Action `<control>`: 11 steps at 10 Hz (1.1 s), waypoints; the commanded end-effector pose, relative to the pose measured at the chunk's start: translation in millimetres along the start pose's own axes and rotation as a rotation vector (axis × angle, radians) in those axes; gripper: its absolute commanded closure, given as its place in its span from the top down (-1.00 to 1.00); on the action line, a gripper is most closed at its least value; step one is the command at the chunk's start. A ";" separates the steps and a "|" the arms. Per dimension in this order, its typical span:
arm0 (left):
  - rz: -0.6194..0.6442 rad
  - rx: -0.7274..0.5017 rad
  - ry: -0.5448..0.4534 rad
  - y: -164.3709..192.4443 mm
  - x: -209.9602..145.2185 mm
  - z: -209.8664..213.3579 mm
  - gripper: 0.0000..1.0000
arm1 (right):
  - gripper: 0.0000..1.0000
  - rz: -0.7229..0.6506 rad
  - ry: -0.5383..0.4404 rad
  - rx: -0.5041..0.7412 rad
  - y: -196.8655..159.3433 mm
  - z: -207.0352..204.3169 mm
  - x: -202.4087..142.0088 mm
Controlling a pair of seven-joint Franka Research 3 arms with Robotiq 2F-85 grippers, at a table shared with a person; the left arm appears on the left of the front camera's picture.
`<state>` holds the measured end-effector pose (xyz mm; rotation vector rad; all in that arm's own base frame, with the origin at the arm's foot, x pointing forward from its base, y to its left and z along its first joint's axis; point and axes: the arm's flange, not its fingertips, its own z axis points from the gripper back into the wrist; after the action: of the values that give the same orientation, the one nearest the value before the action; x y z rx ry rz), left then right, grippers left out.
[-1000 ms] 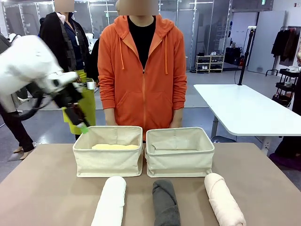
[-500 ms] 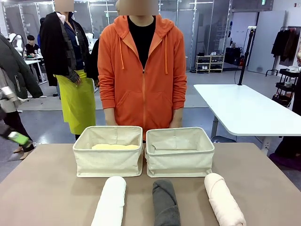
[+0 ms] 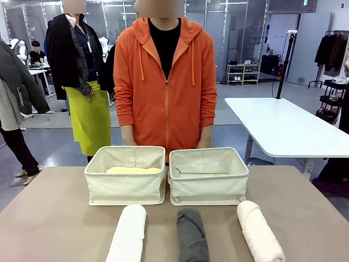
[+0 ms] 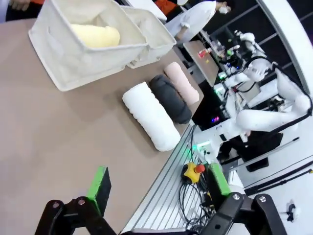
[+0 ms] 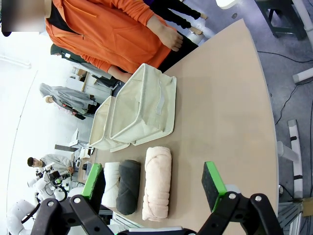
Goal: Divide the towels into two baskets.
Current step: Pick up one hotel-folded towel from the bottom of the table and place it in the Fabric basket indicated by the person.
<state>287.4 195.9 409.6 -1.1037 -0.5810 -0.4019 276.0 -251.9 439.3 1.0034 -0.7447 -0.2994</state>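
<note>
Where two cream canvas bins stand side by side toward the far side of the table point(image 3: 49, 218), the left basket point(image 3: 125, 188) holds the pale yellow towel point(image 3: 133, 170), lying flat. The right basket point(image 3: 208, 185) shows bare lining. White towel point(image 3: 128, 232), dark grey towel point(image 3: 192, 234) and pale pink towel point(image 3: 259, 232) are thick rolls in a row near the front edge, gaps between them. Bare tabletop on both flanks. Left gripper point(image 4: 159, 183) and right gripper point(image 5: 153, 179): jaws wide, holding nothing.
</note>
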 end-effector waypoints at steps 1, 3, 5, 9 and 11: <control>0.014 -0.012 -0.033 2.3 -27.3 0.7 1.00 | 1.00 0.008 -0.008 0.009 0.8 1.6 -0.9; 0.031 0.023 -0.056 5.4 -29.6 4.9 1.00 | 1.00 0.008 -0.008 0.009 0.8 1.6 -0.9; 0.034 -0.004 -0.048 5.3 -32.3 -0.2 1.00 | 1.00 0.008 -0.008 0.009 0.8 1.6 -0.9; 0.034 -0.004 -0.048 5.3 -32.3 -0.2 1.00 | 1.00 0.008 -0.008 0.009 0.8 1.6 -0.9; 0.034 -0.004 -0.048 5.3 -32.3 -0.2 1.00 | 1.00 0.008 -0.008 0.009 0.8 1.6 -0.9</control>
<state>265.3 196.6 384.8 -1.1250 -0.5963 -0.3476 276.0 -251.9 439.4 1.0035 -0.7447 -0.2993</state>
